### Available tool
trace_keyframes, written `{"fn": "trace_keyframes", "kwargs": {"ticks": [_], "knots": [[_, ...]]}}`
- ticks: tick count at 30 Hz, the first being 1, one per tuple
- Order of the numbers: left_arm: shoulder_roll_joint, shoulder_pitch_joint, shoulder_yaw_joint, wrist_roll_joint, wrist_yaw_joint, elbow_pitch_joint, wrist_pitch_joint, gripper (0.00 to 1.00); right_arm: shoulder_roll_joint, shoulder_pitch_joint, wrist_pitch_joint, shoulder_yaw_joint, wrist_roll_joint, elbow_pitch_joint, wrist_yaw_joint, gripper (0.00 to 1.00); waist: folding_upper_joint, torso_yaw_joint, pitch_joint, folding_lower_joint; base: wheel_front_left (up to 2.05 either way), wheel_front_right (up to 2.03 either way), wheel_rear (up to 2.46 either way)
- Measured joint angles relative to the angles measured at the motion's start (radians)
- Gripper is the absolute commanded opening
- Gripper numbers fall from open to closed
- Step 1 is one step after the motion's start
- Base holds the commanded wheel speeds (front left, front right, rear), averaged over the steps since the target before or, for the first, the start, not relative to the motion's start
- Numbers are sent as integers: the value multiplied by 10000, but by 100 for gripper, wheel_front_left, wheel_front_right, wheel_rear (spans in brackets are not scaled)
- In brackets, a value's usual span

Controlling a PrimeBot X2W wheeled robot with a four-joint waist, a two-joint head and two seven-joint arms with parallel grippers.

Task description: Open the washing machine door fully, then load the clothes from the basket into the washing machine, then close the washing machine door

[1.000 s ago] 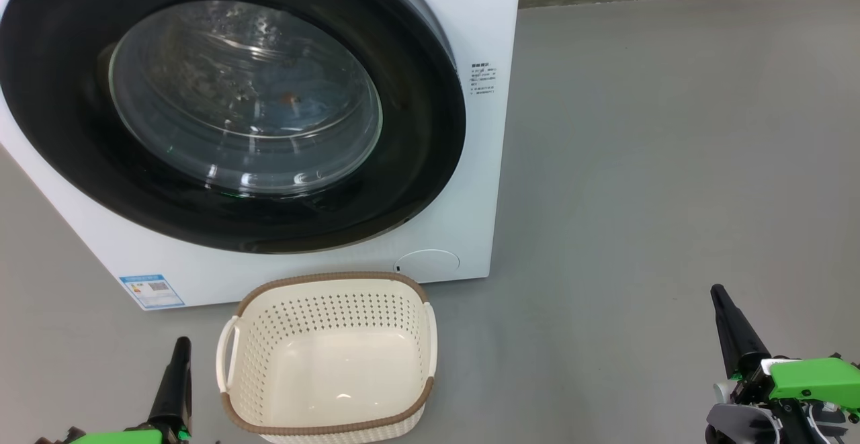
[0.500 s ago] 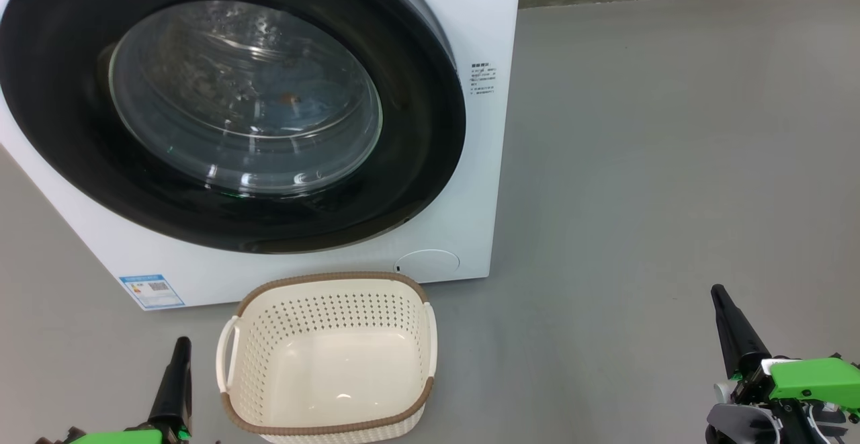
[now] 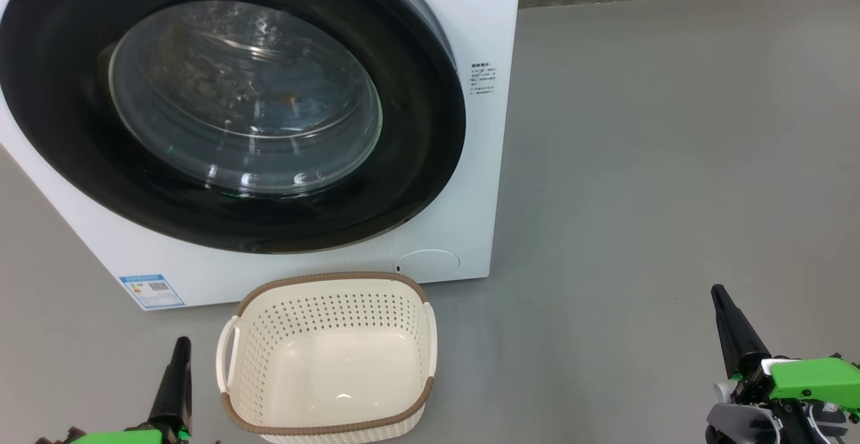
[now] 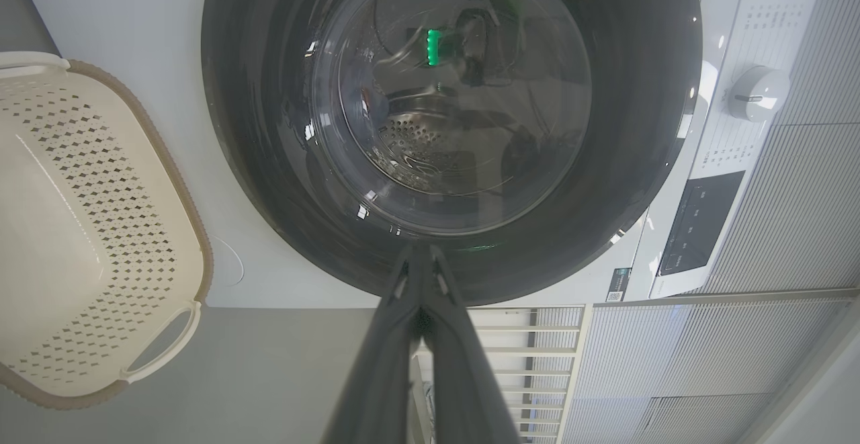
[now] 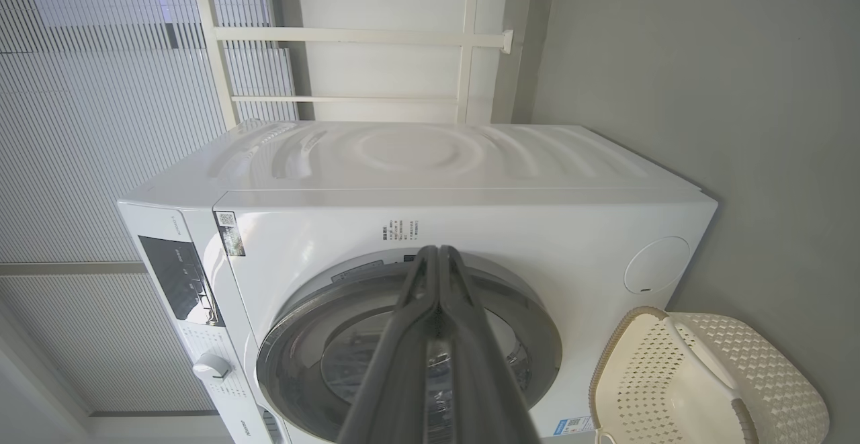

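The washing machine (image 3: 490,21) stands at the upper left of the head view. Its round black washing machine door (image 3: 416,128) lies flat against the front, shut. Through the glass, a small orange-brown patch on bluish fabric shows faintly, the clothes (image 3: 290,99) inside the drum. On the floor just in front stands the basket (image 3: 329,277), with nothing in it. My left gripper (image 3: 181,346) is shut at the lower left, beside the basket's left handle. My right gripper (image 3: 717,291) is shut at the lower right, far from the basket. Neither holds anything.
Grey floor (image 3: 638,162) stretches to the right of the machine. In the wrist views, the control dial (image 4: 758,93) and dark panel (image 5: 176,279) sit at the machine's top. A white rail frame (image 5: 463,34) and ribbed wall lie behind the machine.
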Motion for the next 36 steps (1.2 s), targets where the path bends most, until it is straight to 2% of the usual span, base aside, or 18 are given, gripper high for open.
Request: {"fn": "trace_keyframes", "kwargs": {"ticks": [36], "knots": [[-2, -1, 0, 0, 0, 0, 0, 0, 0, -1, 2, -8, 0, 2, 0, 0, 0, 0, 0, 0, 0, 0, 0]]}}
